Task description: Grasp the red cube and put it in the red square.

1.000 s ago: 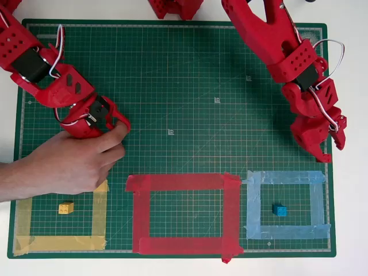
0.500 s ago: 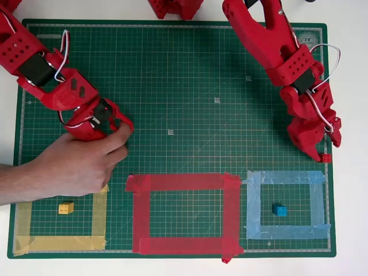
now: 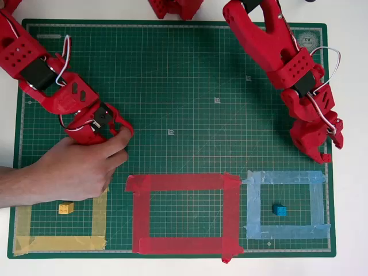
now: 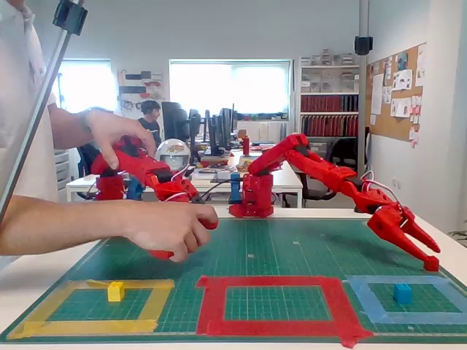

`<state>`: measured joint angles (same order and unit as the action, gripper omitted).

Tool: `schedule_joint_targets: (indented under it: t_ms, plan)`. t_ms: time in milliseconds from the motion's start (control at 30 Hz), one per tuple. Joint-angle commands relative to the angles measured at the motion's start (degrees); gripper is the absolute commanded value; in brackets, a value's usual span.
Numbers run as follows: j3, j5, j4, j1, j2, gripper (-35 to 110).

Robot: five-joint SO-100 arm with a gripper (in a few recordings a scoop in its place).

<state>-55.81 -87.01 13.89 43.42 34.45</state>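
Right of the red square (image 3: 175,182) in the overhead view, above the blue tape outline (image 3: 284,177), the red cube (image 4: 432,264) seems to lie on the mat by one fingertip of the end effector (image 4: 427,259), whose fingers are part open and not yet gripping it; red on red makes this hard to confirm. The carry has not begun, so the next move calls for getting the fingers around the red cube, then closing on it. A blue cube (image 3: 279,210) and a yellow cube (image 3: 65,207) flank the square, neither in the way.

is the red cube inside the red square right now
No, the red square encloses only bare green mat; the red cube sits at the gripper tip.
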Motion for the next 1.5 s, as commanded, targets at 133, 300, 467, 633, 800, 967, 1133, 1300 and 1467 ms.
schedule_joint_targets:
  t_ms: [133,300,467,633,800,967,1133,1300,1467]
  plan:
    - [6.15,-1.85,0.44,-0.97,-0.35,23]
    - [6.15,-2.02,0.44,-0.88,-0.70,23]
    - [6.24,-2.02,0.44,0.09,-0.97,23]
    - [6.68,-2.02,0.44,0.88,-1.58,23]
    - [6.94,-2.11,0.44,0.88,-2.11,23]
    - [9.67,-2.37,0.44,0.70,-4.31,23]
    - [11.69,-3.16,0.44,0.35,-5.98,23]
    - [12.22,-3.25,0.44,0.35,-6.33,23]
    - [13.71,-3.43,0.44,0.35,-7.03,23]
